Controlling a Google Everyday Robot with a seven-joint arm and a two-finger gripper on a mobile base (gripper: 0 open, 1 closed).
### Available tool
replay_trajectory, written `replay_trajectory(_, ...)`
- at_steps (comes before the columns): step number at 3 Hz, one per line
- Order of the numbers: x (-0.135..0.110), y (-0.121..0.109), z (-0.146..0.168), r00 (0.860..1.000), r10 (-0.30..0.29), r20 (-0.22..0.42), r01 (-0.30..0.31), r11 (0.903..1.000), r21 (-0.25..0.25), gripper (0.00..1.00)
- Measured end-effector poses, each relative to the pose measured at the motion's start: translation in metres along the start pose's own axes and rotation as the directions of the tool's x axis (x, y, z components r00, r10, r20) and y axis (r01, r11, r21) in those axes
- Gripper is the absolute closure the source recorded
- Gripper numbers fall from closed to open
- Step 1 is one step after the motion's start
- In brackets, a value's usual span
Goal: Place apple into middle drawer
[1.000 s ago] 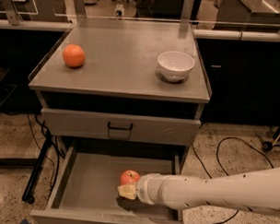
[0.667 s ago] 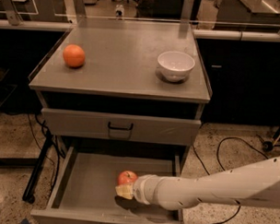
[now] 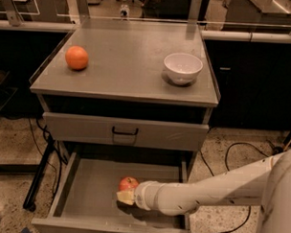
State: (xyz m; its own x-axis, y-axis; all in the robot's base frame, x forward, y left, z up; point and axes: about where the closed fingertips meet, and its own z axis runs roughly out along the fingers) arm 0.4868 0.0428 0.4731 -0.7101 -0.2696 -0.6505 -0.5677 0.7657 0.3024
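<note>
In the camera view, the apple is sitting inside the middle drawer, which is standing pulled out below the front edge of the worktop. The apple is lying a little right of the drawer's centre, toward its front half. Being round, it is showing no long axis. Its red side is facing up and toward the camera, and its lower part is hiding behind the gripper, so which way its stem is pointing cannot be told.

The gripper is reaching in from the right, low over the drawer floor, with its tip touching the apple's front. It is clamping the apple. The white arm is crossing over the drawer's right wall.

Bare drawer floor is lying open to the left of the apple and behind it, up to the left wall and the back. The closed drawer front is standing just above.

On the worktop, an orange is resting near the left edge and a white bowl near the right edge, well apart.
</note>
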Motion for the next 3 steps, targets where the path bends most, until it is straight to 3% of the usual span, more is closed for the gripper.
replay_trajectory(2,0.028,-0.009,0.02,0.998,0.059,0.019,-0.057,0.9939,-0.094,1.0)
replay_trajectory(3,0.03,-0.009,0.023,0.998,0.06,0.014,-0.058,0.9936,-0.096,1.0)
